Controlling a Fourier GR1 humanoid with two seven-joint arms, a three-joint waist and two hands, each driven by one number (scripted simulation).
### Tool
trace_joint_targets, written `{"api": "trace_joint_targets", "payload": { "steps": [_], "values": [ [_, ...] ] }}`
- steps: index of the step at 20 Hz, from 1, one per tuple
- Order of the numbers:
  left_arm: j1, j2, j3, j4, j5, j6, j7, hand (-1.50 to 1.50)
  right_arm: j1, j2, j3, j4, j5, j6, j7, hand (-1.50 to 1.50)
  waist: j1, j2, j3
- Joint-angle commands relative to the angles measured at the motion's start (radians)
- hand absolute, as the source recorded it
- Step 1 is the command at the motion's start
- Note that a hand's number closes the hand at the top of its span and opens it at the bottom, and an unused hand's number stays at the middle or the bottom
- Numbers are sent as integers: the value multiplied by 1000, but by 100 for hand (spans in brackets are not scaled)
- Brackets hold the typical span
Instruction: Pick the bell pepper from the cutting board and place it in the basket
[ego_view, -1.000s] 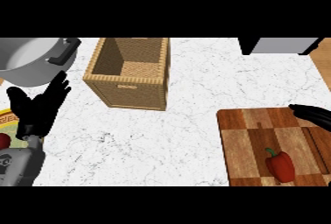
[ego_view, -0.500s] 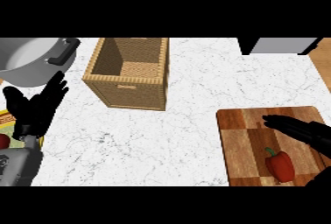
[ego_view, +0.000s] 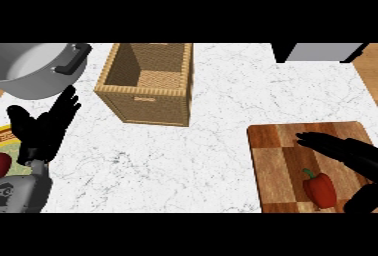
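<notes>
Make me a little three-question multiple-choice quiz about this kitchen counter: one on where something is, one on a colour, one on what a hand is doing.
1. Where does the bell pepper lie?
A. In the basket
B. On the cutting board
C. In the pot

2. What colour is the bell pepper?
A. Red
B. Yellow
C. Purple

3. What is the right hand doing?
A. Carrying the pepper over the basket
B. Resting inside the pot
C. Stretched open over the cutting board, holding nothing

Answers:
1 B: the pepper sits on the near right part of the cutting board, while the basket holds nothing.
2 A: its body is red with a green stem.
3 C: its straight fingers reach across the board above the pepper, not curled round it.
</notes>
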Motion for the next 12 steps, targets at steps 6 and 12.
{"api": "trace_joint_targets", "payload": {
  "steps": [6,12],
  "values": [
    [-19,-21,16,67,-38,-14,-55,0,-13,-20,5,65,-18,58,-133,-150,-3,1,0],
    [-57,-32,34,121,-36,-24,-62,0,-16,-12,63,95,5,3,-168,-150,-3,2,0]
  ]
}}
